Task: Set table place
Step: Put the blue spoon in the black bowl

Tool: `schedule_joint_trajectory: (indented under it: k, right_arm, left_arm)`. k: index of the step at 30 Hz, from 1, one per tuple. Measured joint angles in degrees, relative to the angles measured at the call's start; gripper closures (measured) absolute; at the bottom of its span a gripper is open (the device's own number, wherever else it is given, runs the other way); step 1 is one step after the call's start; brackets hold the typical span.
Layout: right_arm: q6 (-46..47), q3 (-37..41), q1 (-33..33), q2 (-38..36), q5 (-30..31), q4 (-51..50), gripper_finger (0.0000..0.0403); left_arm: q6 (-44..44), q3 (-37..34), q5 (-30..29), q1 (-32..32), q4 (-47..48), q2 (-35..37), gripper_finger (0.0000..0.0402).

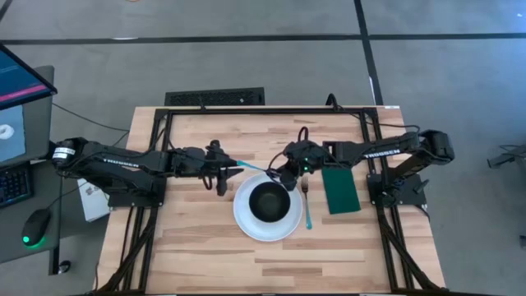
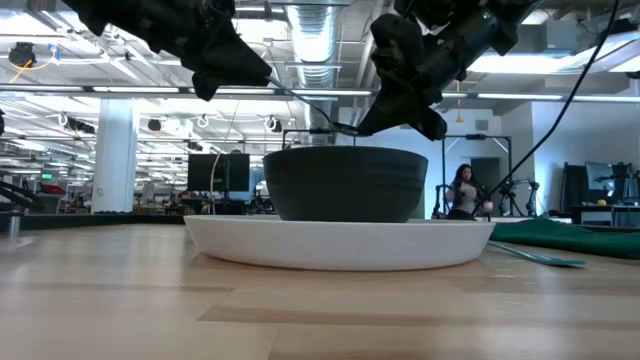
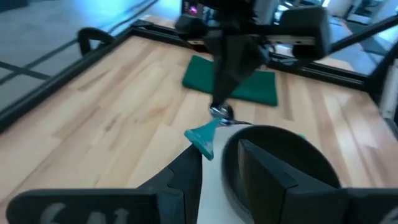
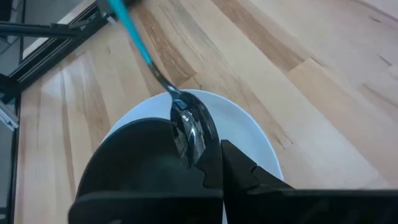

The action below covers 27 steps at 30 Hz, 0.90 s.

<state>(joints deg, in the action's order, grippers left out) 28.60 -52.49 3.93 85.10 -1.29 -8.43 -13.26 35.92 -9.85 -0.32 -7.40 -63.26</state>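
Note:
A white plate (image 1: 246, 222) lies at the table's middle with the black bowl (image 1: 269, 202) standing in it. The blue-handled spoon (image 1: 251, 168) hangs in the air over the plate's far rim, between both grippers. My right gripper (image 1: 285, 175) is shut on its metal end. My left gripper (image 1: 220, 176) is open at the handle's free end (image 3: 202, 142). The blue-handled fork (image 1: 307, 207) lies flat on the table right of the plate. The green napkin (image 1: 339, 189) lies flat right of the fork. My right gripper (image 4: 214, 155) pinches the spoon's metal bowl (image 4: 189, 127) between its two fingers, coming from above and from the table's right. The spoon is lifted clear, its handle (image 4: 134, 37) pointing toward the table's left. My left gripper (image 3: 217, 155): the handle's flared end stands at one fingertip (image 3: 193, 163); I cannot tell whether they touch.
The black frame (image 1: 374, 164) runs along the table's edges, and each arm's base sits on a side rail. Bare planks (image 1: 214, 255) stretch in front of the plate toward the near edge. A monitor, keyboard and mouse stand off the table on the left.

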Motion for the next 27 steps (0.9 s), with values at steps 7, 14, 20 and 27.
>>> schedule_joint_trajectory:
  k: [7, 14, 20, 27]
  right_arm:
    - [-0.04, 0.0, -2.44, 0.0, 2.63, -0.12, 0.0392]
    - [-0.15, 0.0, -3.18, 0.0, 3.5, 1.24, 0.0392]
    - [0.23, 0.0, -3.18, 0.0, 3.72, 1.33, 0.0392]
    - [0.31, 0.0, -3.22, 0.02, 3.99, 1.59, 0.0392]
  left_arm:
    - [-0.04, 0.04, -4.09, 0.0, -0.02, 0.04, 0.0307]
    - [0.0, 0.04, -3.41, 0.02, 1.05, 0.04, 0.0307]
    - [-1.44, 0.04, -0.91, 0.04, 3.89, 0.04, 0.0307]
    - [-1.44, 0.04, -0.93, 0.04, 4.44, 0.04, 0.031]
